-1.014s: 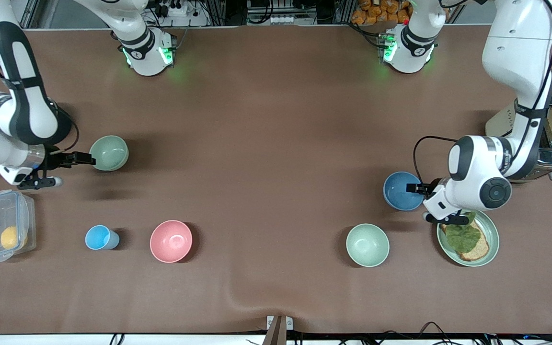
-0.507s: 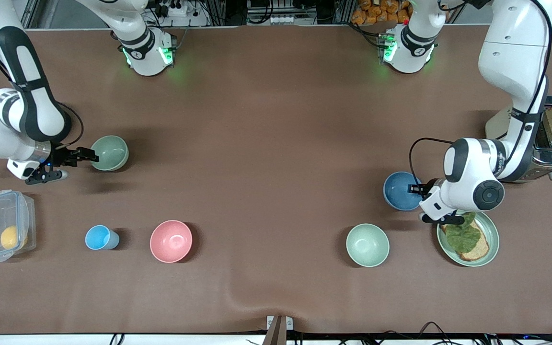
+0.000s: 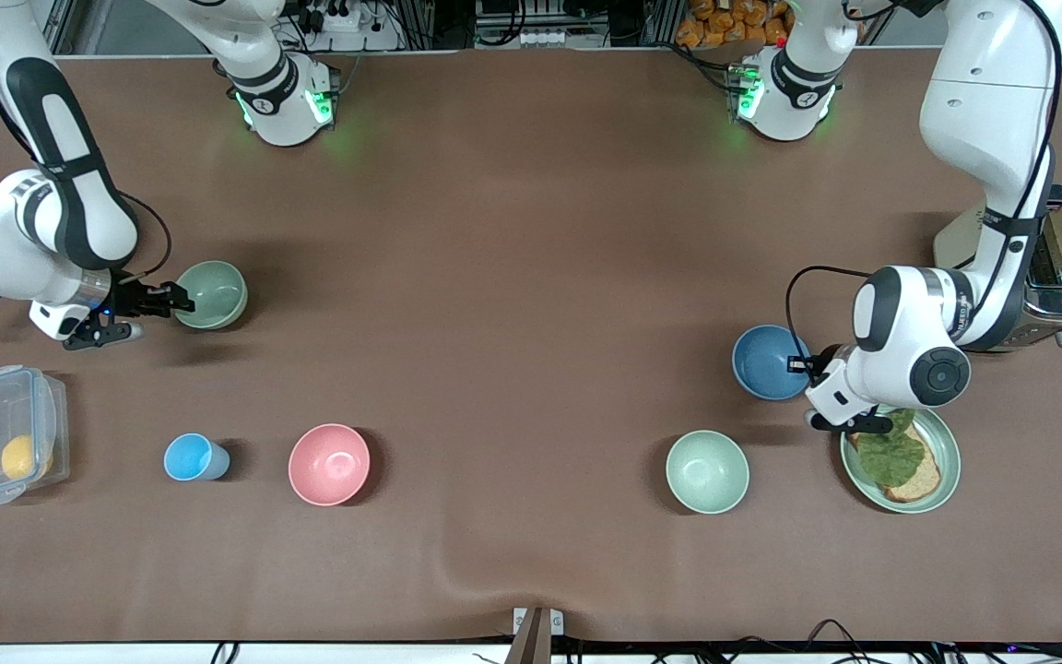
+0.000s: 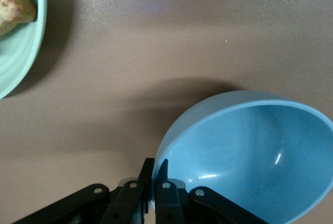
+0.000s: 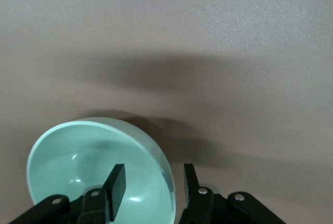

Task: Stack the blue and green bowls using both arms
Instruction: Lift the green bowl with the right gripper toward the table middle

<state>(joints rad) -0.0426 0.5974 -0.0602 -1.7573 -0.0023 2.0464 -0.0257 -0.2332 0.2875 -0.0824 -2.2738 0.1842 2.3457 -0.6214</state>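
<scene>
The blue bowl (image 3: pixel 767 362) is near the left arm's end of the table. My left gripper (image 3: pixel 803 364) is shut on its rim, on the side toward the toaster. In the left wrist view the two fingers pinch the rim of the blue bowl (image 4: pixel 250 156) at my left gripper (image 4: pixel 155 176). The green bowl (image 3: pixel 212 293) is near the right arm's end. My right gripper (image 3: pixel 177 302) is open at its rim. In the right wrist view one finger (image 5: pixel 117 182) is inside the green bowl (image 5: pixel 78 161) and the other is outside; my right gripper (image 5: pixel 152 182) straddles the rim.
A paler mint bowl (image 3: pixel 707 471) and a green plate (image 3: pixel 948 461) with toast and leaf lie nearer the front camera than the blue bowl. A toaster (image 3: pixel 1061 277) stands beside the left arm. A pink bowl (image 3: pixel 329 464), light-blue cup (image 3: pixel 192 457) and plastic container (image 3: pixel 5 433) lie nearer the camera than the green bowl.
My right gripper has moved in over the green bowl's rim. The blue bowl has shifted slightly toward the table's middle in my left gripper.
</scene>
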